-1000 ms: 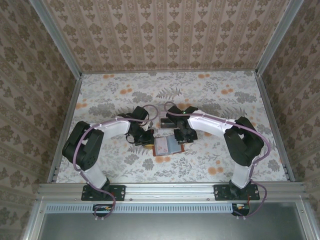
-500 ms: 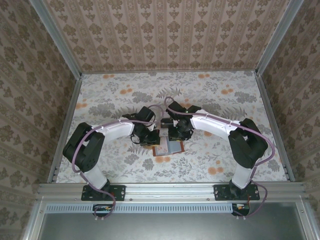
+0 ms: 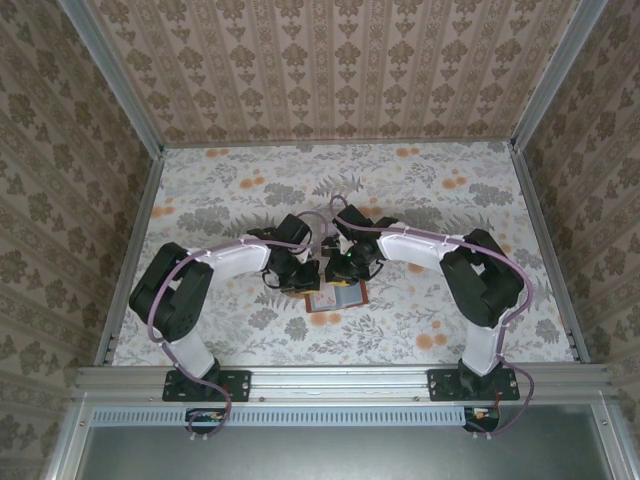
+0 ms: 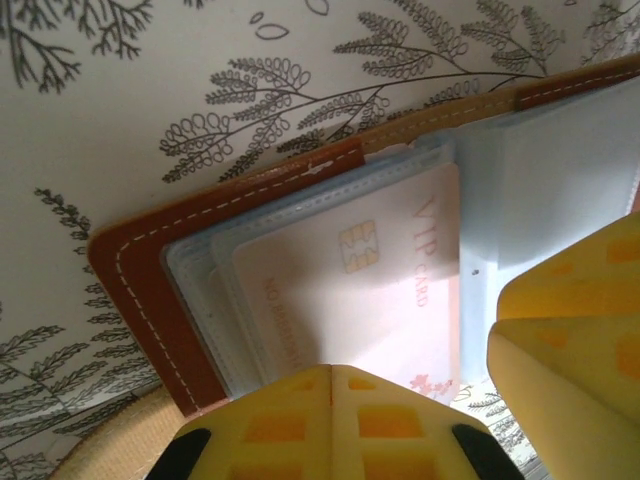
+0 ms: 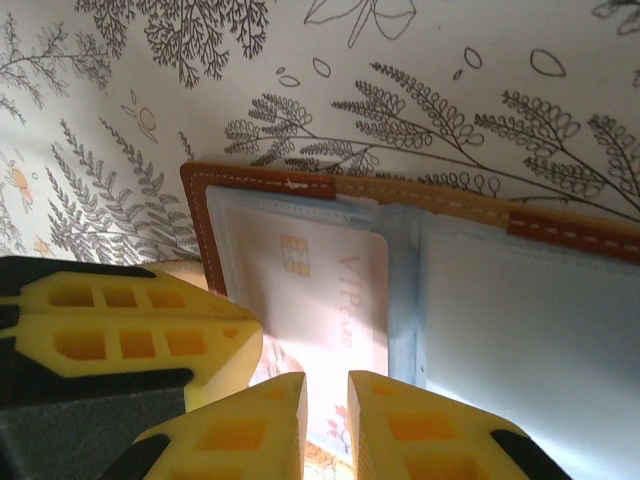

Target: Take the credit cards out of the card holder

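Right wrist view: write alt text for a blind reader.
An open card holder lies on a leaf-patterned table, a pink VIP card tucked in one clear sleeve. The right gripper, jaws narrowly parted, sits at the card's lower edge.

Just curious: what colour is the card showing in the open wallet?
The card is pale pink with a gold chip, clearest in the left wrist view.

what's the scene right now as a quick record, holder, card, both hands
card holder: lying open, grey-blue inside facing up
pink vip card: in a clear sleeve on the left page, not out yet
left hand: shut, tips at the sleeve's near edge
right hand: narrow gap between fingers, tips over the card's near end
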Robot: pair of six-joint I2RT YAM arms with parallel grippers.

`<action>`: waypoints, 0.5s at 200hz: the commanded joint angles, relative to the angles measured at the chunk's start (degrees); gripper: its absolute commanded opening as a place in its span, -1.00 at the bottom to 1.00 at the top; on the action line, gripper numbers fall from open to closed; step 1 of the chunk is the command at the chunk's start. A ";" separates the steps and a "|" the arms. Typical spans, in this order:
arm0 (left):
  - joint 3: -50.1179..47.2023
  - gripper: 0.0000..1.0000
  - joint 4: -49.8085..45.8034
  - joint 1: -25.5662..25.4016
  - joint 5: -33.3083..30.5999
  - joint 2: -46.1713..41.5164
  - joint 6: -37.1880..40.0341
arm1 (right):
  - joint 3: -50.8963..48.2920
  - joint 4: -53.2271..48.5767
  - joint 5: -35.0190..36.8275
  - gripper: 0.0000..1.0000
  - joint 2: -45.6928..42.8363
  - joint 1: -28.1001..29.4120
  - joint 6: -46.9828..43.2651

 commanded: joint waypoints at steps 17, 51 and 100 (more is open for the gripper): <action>-0.36 -0.95 -1.73 -0.24 -1.14 0.97 0.29 | -1.03 2.72 -2.83 -0.59 2.14 -0.46 1.18; -0.34 -0.95 -2.43 -0.16 -1.41 0.90 0.74 | -1.21 2.60 -2.05 -0.59 3.11 -0.51 0.98; -0.41 -0.95 -2.81 -0.03 -1.68 1.27 1.14 | -0.20 -2.22 3.06 -0.58 3.21 -0.52 -1.47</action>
